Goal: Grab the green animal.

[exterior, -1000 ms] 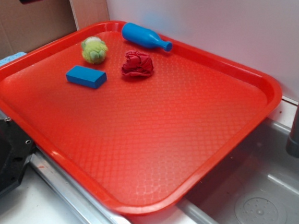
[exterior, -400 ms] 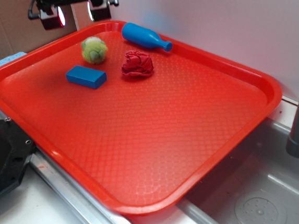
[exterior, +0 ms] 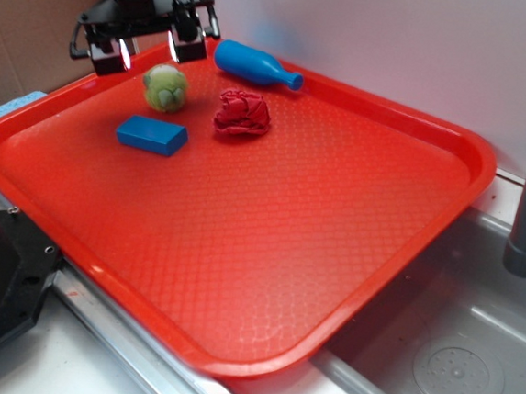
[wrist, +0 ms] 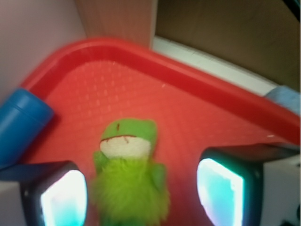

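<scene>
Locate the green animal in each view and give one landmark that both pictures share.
Exterior: the green animal lies on the far left part of the red tray, just below the gripper.
Wrist: the green animal fills the bottom centre, between the two jaws.
Shared landmark: the blue bottle, right of the toy in the exterior view, at the left edge in the wrist view.

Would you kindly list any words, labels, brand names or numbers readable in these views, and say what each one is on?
There are none to read. The red tray, blue bottle, blue block, red cloth wad and green animal carry no visible text. The gripper shows no legible marking in either view.
</scene>
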Robot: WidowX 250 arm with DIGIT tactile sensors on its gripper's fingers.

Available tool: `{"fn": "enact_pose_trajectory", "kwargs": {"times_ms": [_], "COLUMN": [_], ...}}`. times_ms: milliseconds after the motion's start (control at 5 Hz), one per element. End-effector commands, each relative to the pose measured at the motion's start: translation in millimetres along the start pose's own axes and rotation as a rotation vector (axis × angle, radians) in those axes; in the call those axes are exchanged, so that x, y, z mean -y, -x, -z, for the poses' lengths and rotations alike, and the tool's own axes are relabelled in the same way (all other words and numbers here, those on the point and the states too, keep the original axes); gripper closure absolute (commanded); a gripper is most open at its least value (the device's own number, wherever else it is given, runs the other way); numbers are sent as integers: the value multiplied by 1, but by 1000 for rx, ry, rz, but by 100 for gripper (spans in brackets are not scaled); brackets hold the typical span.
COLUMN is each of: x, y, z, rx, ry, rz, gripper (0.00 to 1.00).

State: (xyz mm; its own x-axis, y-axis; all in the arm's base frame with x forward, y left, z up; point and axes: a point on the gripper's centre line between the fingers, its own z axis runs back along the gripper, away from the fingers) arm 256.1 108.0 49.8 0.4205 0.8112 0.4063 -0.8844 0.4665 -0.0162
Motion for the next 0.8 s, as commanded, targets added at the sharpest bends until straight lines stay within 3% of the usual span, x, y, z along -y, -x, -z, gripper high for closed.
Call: {"fn": "enact_pose_trajectory", "kwargs": {"times_ms": [0,200,400,600], "x": [1,0,-2,-3], "y": [-13,-12,-12,-13], "z": [24,32,28,16], "rx": [11,17,22,-13], "ry": [46,36,42,56], "rz": [-24,-25,-37,-7], "gripper": [0,3,100,100]}}
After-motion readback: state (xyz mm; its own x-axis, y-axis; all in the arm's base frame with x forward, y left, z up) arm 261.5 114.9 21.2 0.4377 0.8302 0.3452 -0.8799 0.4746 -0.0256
